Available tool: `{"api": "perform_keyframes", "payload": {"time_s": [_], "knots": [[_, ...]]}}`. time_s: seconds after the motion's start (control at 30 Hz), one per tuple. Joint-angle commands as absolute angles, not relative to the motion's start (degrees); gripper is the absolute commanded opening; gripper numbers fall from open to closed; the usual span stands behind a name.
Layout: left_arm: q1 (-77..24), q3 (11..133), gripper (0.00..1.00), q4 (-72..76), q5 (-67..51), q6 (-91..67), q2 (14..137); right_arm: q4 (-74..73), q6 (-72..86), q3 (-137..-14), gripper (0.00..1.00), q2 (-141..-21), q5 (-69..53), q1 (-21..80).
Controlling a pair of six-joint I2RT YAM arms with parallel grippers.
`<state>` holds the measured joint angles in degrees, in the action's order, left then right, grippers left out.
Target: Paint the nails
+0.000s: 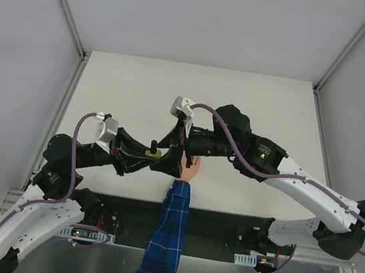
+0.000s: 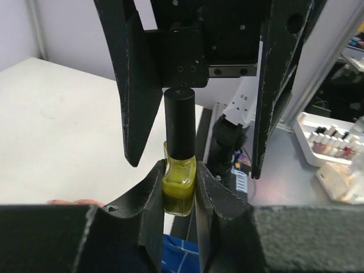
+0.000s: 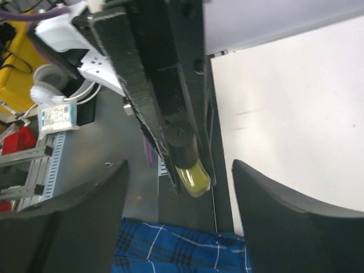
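Item one, left gripper [image 2: 179, 190]: we record it clamped on the polish bottle [image 2: 180, 183], a small yellow glass body pinched upright between both fingers, with its black cap [image 2: 180, 122] standing clear above them

Item two, right gripper [image 3: 179, 166]: we record its jaws standing wide apart, holding nothing. In the left wrist view its two long fingers hang on either side of the cap without touching it

Item three, nails [image 1: 196, 162]: we place them at the far end of the peach mannequin hand [image 1: 193, 170], which lies on the white table [image 1: 255, 99] near its near edge, just beside and partly beneath the two meeting grippers. They are too small in the overhead view to tell one from another

Item four, blue plaid sleeve [image 1: 166, 232]: we see it run from the hand back over the near table edge, between the two arm bases

Item five, white tray [image 2: 302, 129]: we note it off the table to one side, holding several small bottles
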<state>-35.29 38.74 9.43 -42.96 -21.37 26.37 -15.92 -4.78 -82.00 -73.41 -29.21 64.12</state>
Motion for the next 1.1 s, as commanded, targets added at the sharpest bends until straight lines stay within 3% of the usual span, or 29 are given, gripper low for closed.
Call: {"api": "perform_keyframes", "payload": {"time_s": [0.0,0.13,0.37,0.87,1.07], "knots": [[-35.5,40.7,0.0,7.5,-36.4,-17.0,24.5,-20.5,-3.5,-85.9,0.8,-70.9,-20.5,64.5],[-35.5,40.4,0.0,6.2,-33.7,-15.1,23.6,-27.6,-0.3,-91.2,0.81,-72.7,-7.8,64.5],[-35.5,40.1,0.0,4.3,-26.3,-13.2,21.7,-27.5,10.7,-95.5,0.7,-76.0,8.9,67.1],[-35.5,40.8,0.0,3.8,-23.2,-13.7,23.2,-30.4,10.5,-106.3,0.59,-86.8,10.1,70.8],[-35.4,41.2,0.0,3.5,-23.3,-14.2,23.6,-30.7,9.7,-106.5,0.44,-88.2,9.0,71.3]]}}
